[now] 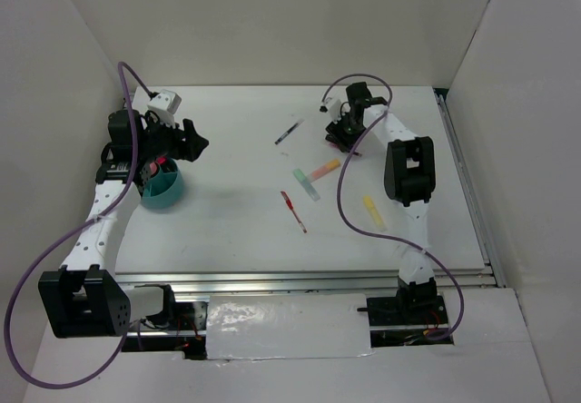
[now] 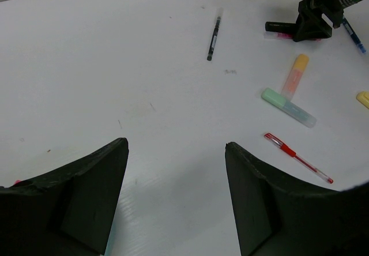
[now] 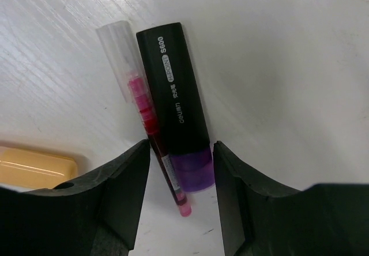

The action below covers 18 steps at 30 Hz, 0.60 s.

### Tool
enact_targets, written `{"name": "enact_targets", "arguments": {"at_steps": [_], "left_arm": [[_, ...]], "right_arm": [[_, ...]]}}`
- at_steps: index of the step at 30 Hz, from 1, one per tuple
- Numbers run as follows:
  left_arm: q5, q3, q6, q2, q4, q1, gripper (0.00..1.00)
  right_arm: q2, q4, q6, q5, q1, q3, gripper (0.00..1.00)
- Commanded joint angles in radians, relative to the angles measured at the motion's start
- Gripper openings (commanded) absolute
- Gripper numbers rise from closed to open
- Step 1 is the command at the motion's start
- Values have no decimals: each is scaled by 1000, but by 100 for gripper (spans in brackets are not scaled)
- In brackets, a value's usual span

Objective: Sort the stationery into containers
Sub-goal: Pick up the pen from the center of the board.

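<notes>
— Fingers (image 3: 115,198) of the right gripper (image 3: 180,146): how do they stand?
— Parted, flanking two things that lie side by side on the table (image 1: 236,131): the purple-black marker (image 3: 176,94) and a pink pen (image 3: 144,112) with a clear cap. One finger meets the pen and the other stands just beside the marker's purple end. Whether they already press, I cannot tell.
— Which way does the marker run?
— Its long axis runs along the gap, away from the wrist. The purple end sits between the fingertips and the black cap lies beyond them, leaning slightly left. The pen lies parallel, touching it.
— Does the top view show that?
— Hardly; there the gripper hides most of both. The left wrist view shows them sideways, sticking out from under it.
— And the left gripper (image 2: 176,146)?
— Its fingers are spread wide, with nothing between them. The top view shows it just beside the teal cup (image 1: 162,194), with a pink item (image 1: 157,162) at the rim.
— Farther out?
— An orange highlighter (image 3: 34,166) lies near the right fingers, its end touching a green highlighter (image 2: 286,106). A red pen (image 2: 297,157), a dark pen (image 2: 214,38) and a yellow highlighter (image 1: 373,211) lie apart.
</notes>
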Motion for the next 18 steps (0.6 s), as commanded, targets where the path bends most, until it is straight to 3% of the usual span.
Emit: {"name": "enact_targets", "arguments": {"at_steps": [1, 4, 8, 18], "left_arm": [[20, 0, -5, -8, 20, 6, 80], [25, -2, -6, -12, 18, 7, 80], [26, 0, -8, -17, 14, 7, 80], [32, -10, -3, -43, -2, 12, 80]], "right_arm": [[38, -73, -31, 5, 17, 63, 55], [47, -93, -40, -5, 28, 69, 53], [44, -107, -57, -23, 49, 49, 41], [-48, -120, -45, -71, 111, -95, 36]]}}
